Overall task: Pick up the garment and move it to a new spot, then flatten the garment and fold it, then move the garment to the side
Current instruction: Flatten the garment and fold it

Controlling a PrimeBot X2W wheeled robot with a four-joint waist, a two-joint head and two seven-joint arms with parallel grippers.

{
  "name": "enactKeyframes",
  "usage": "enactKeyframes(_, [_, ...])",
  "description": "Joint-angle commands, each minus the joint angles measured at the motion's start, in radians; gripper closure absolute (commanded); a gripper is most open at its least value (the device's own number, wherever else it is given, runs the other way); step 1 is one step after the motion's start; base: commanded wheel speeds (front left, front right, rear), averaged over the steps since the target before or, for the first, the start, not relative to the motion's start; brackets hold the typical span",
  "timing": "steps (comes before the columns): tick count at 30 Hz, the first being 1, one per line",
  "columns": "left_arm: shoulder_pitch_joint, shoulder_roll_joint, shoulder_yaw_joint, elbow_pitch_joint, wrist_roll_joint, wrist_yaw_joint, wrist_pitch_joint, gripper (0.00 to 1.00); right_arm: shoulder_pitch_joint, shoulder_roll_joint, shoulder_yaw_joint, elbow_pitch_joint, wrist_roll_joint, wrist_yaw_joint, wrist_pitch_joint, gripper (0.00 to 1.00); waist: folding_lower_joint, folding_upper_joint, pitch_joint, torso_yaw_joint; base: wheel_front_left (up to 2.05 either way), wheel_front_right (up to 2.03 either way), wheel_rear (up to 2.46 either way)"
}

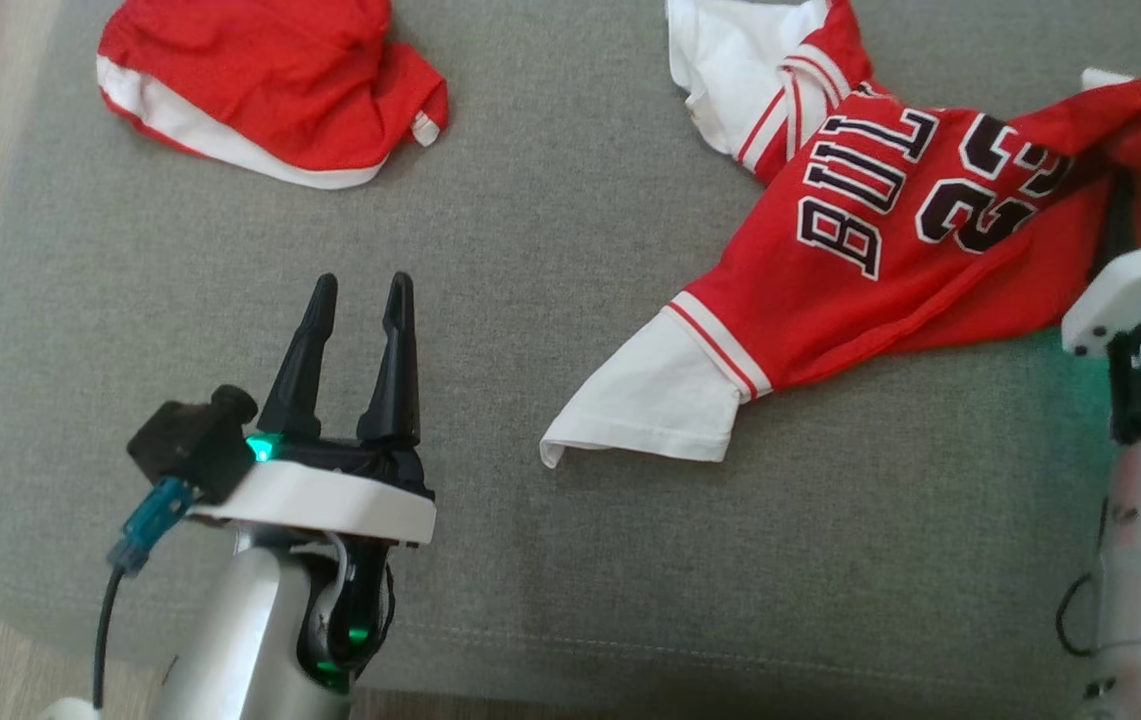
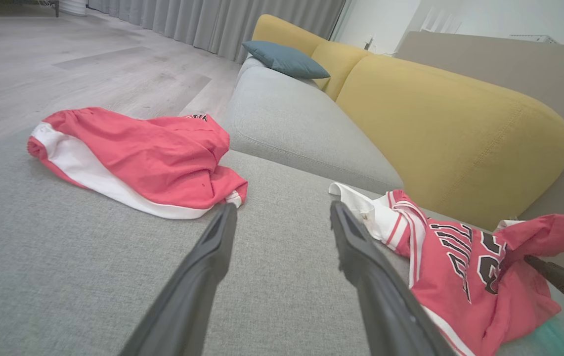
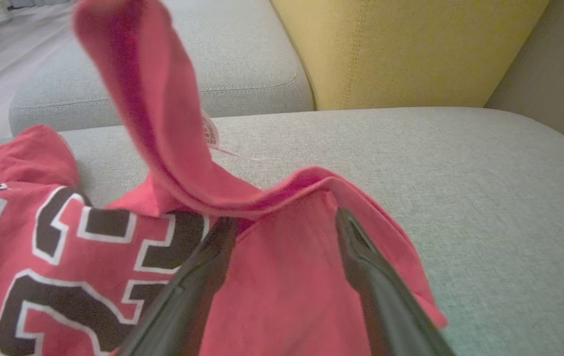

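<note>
The crumpled red-and-white cloth jersey [image 1: 890, 250] lies on the grey fabric seat [image 1: 530, 300], beneath the right gripper [image 3: 285, 220], whose fingers are spread; the left gripper [image 1: 362, 288], likewise spread, hovers well apart from it.

Before you, a grey sofa seat [image 1: 530, 300] carries crumpled red-and-white shorts [image 1: 270, 90] at its far left corner. Beyond, a blue pillow [image 2: 284, 59] rests against yellow back cushions [image 2: 450, 128], grey curtains [image 2: 212, 20] edging the wood floor [image 2: 89, 59].

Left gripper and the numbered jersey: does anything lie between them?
No. In the head view, bare grey cushion separates the open left gripper from the jersey, whose white sleeve is nearest.
</note>
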Motion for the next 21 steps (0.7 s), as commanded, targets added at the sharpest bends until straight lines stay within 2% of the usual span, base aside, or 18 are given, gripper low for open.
enactKeyframes(1, [-0.035,0.003,0.023,-0.027,-0.001,-0.003,-0.005,0.0,-0.042,-0.005,0.012,-0.023,-0.017,0.008,-0.002,0.0,-0.0001,0.0,0.011,0.003,0.0,0.0,0.0])
enactKeyframes(7, [-0.044,0.003,0.015,-0.021,-0.003,-0.007,-0.005,0.0,-0.089,-0.005,-0.053,0.004,-0.074,0.008,-0.016,0.0,-0.0001,0.0,0.026,0.007,0.0,0.0,0.0])
enactKeyframes(21, [-0.048,0.003,0.019,-0.021,0.001,-0.013,-0.005,0.0,-0.146,-0.005,-0.093,0.086,-0.124,0.008,-0.046,0.0,-0.0001,0.0,0.045,0.01,0.0,0.0,0.0])
